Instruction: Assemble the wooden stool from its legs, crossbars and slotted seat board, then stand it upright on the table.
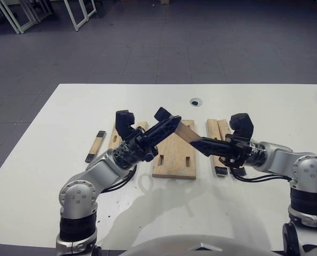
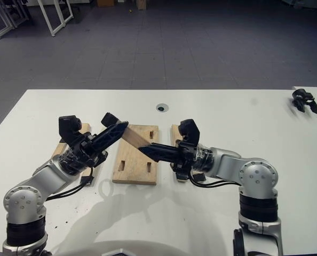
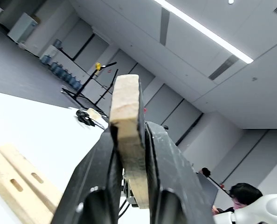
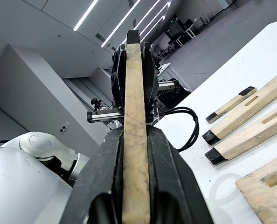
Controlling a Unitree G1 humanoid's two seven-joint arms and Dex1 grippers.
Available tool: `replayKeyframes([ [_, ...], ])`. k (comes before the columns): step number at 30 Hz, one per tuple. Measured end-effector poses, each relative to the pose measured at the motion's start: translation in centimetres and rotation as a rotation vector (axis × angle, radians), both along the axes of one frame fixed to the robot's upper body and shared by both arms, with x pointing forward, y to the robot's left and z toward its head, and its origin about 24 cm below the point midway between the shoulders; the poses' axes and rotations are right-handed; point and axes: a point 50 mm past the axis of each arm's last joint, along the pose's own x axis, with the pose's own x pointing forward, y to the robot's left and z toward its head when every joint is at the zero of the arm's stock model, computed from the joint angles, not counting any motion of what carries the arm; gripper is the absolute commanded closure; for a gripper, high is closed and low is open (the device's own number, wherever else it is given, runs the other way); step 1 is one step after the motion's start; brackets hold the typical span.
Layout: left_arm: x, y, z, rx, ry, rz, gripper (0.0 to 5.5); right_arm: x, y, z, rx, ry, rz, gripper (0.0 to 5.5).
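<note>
A short wooden bar [image 1: 184,132] hangs tilted above the slotted seat board [image 1: 174,158], which lies flat at the table's middle. My left gripper [image 1: 173,122] is shut on the bar's upper end, and my right gripper [image 1: 197,143] is shut on its lower end. In the left wrist view the bar [image 3: 129,135] stands clamped between the black fingers [image 3: 169,163]. The right wrist view looks along the bar [image 4: 135,116] to the left gripper at its far end. Two legs [image 1: 218,134] lie right of the board. Two more legs and a short black-tipped crossbar [image 1: 96,144] lie left of it.
A round hole [image 1: 195,101] is set in the white table [image 1: 68,112] behind the board. A small black object [image 2: 303,100] rests near the far right edge. Bare tabletop stretches in front of the board and to both sides.
</note>
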Motion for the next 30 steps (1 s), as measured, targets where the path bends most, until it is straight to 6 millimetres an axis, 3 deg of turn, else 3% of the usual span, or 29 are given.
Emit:
replayKeyframes([
  [1, 0.0, 0.0, 0.0, -0.001, 0.004, -0.003, 5.02, 0.0, 0.0, 0.0, 0.000, 0.001, 0.005, 5.10],
  [2, 0.0, 0.0, -0.1, -0.007, 0.010, -0.007, 5.03, 0.0, 0.0, 0.0, 0.001, 0.003, 0.008, 4.73],
  [8, 0.4, 0.8, -0.1, -0.010, 0.013, 0.028, 5.08, 0.1, -1.0, -0.8, -0.052, 0.028, -0.035, 3.71],
  [11, 0.5, 1.5, 0.0, -0.005, -0.001, 0.055, 5.08, 0.2, -1.9, -1.3, -0.104, 0.024, -0.047, 3.67],
  [14, 1.0, 3.7, 0.2, 0.036, -0.042, 0.185, 5.08, 0.7, -3.6, -2.6, -0.179, 0.044, -0.137, 3.67],
  [17, 2.7, 8.8, -0.6, 0.240, -0.044, 0.588, 5.08, 0.7, -4.6, -3.6, -0.230, 0.034, -0.193, 3.67],
  [21, 4.0, 12.4, -2.6, 0.621, 0.012, 0.959, 5.08, 0.3, -4.1, -4.1, -0.271, -0.013, -0.210, 3.67],
  [25, 4.7, 13.0, -4.3, 0.846, 0.025, 1.109, 5.08, 0.4, -3.0, -3.8, -0.258, -0.052, -0.243, 3.67],
  [30, 4.9, 12.5, -6.4, 0.862, 0.075, 1.111, 5.08, 0.3, -2.4, -3.3, -0.265, -0.080, -0.247, 3.67],
])
